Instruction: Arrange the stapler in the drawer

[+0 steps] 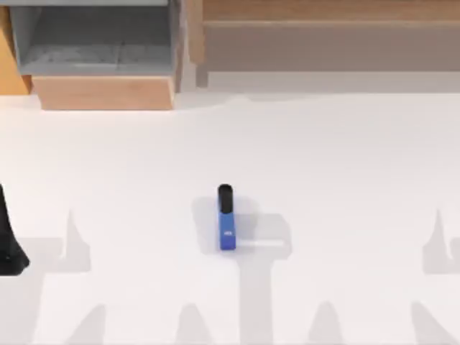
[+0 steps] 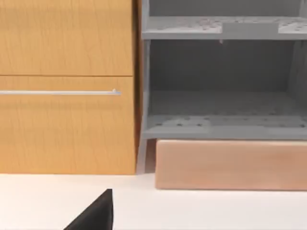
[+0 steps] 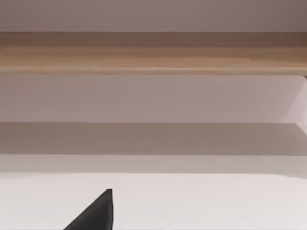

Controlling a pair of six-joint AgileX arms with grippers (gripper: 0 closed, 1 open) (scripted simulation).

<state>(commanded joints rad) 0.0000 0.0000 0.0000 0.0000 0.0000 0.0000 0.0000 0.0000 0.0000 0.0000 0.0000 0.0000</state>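
I have not started yet: the small blue stapler with a black end (image 1: 226, 219) lies alone mid-counter, and the closed wood-fronted drawer (image 1: 100, 92) waits far left. My left end effector (image 1: 8, 248) sits at the left edge; I cannot tell if it is open. Next I must reach over and grab the stapler.

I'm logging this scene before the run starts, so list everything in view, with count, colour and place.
stapler: one, blue with a black end, lying mid-table, black end toward the drawer.
drawer: one, light wood front, closed, at the table's far left.
shelf unit: one, wood and grey, along the far edge, right of the drawer.
table: one, white.
left arm: one, black, at the table's left edge.
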